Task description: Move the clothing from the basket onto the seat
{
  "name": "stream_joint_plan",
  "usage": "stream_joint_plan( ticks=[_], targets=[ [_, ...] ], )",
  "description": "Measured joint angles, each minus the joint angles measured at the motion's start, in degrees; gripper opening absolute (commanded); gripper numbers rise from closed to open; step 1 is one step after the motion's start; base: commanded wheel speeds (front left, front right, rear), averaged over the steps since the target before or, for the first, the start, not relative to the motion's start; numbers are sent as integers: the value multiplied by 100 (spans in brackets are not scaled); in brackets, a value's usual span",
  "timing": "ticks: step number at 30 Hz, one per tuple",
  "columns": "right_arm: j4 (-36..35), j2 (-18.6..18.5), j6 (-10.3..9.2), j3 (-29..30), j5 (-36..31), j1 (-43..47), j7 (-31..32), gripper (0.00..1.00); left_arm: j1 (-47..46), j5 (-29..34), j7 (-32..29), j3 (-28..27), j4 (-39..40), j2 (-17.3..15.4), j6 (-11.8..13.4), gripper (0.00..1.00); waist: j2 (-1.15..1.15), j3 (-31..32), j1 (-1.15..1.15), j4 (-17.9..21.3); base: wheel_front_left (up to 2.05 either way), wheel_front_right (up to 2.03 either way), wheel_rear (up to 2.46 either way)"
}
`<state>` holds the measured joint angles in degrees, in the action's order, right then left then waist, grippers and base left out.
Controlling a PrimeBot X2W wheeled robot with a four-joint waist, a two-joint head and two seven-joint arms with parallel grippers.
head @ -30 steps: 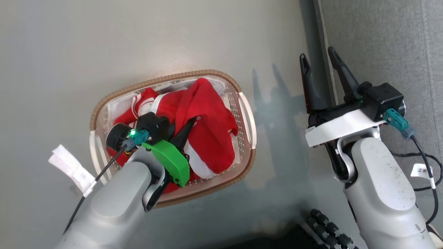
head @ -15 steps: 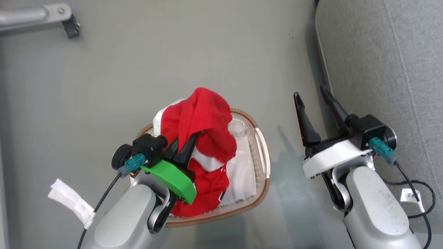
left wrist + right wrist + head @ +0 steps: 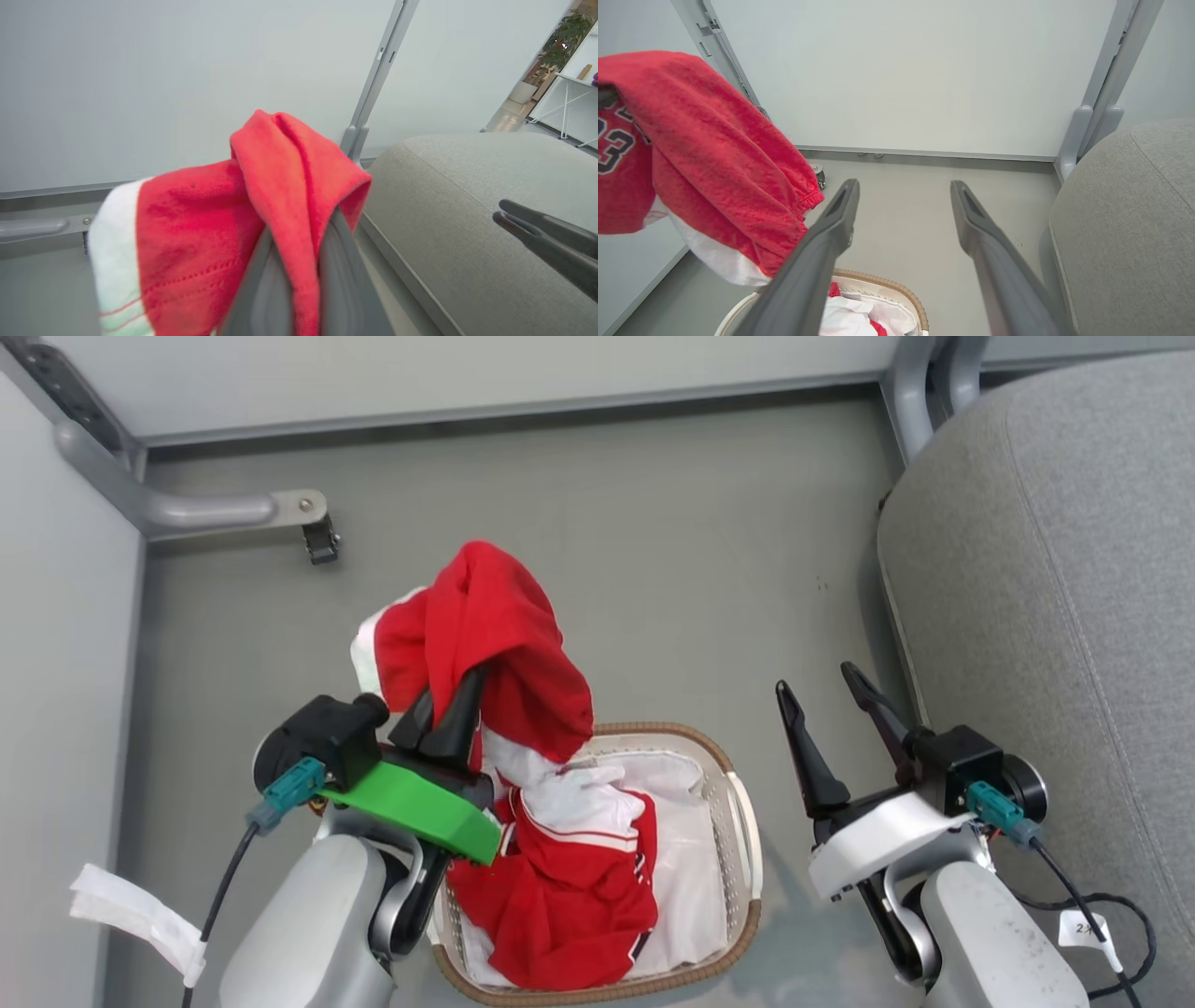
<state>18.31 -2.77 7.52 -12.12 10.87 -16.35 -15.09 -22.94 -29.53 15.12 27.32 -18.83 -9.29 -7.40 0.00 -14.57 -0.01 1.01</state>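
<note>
Hanging high in the head view, the jersey is a bunched red heap with white trim, draped over the left gripper. Its lower half hangs above the basket on the floor, clear of the white liner. The right gripper hovers between basket and seat, jaws spread, nothing in them.

Left wrist view now: the jaws are pinched tight on a red fold that rises above the fingertips, with a white band at its left edge.

Right wrist view: the two fingers stand wide apart over the floor, touching nothing. The jersey hangs at the left, a dark "23" showing, above the basket rim.
</note>
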Motion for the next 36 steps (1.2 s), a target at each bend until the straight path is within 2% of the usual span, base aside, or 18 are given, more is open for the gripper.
stream_joint_plan(
  ticks=[4, 12, 20, 26, 31, 36],
  targets=[
    [34, 1, 0, -55, 30, 112, 0, 100, -126, 92, 0, -103, 343, -16, 0, 0, 0, 202, 0, -103, 0, 0, 0],
    [99, 0, 0, -114, 70, 162, 0, 100, -1179, -22, 0, -314, 1198, -65, 0, 0, 0, 257, 0, -218, 0, 0, 0],
    [48, 0, 0, -255, 160, 140, 0, 100, -1564, -81, 0, -274, 1395, -120, 0, 0, 0, 234, 0, -169, 0, 0, 0],
    [-477, -3, 0, -776, 244, -332, 1, 100, -1563, -158, 0, -166, 1292, -140, 0, 0, 0, 165, 0, -153, 0, 0, 0],
    [-1044, 4, 0, -1672, 236, -1099, 0, 100, -1564, -148, 0, -3, 1255, -112, 0, 0, 0, 85, 0, -178, 0, 0, 0],
    [-1140, 3, 0, -2185, 164, -1738, 0, 100, -1564, -176, 0, 98, 1251, -70, 0, 0, 0, 48, 0, -251, 0, 0, 0]
  ],
)
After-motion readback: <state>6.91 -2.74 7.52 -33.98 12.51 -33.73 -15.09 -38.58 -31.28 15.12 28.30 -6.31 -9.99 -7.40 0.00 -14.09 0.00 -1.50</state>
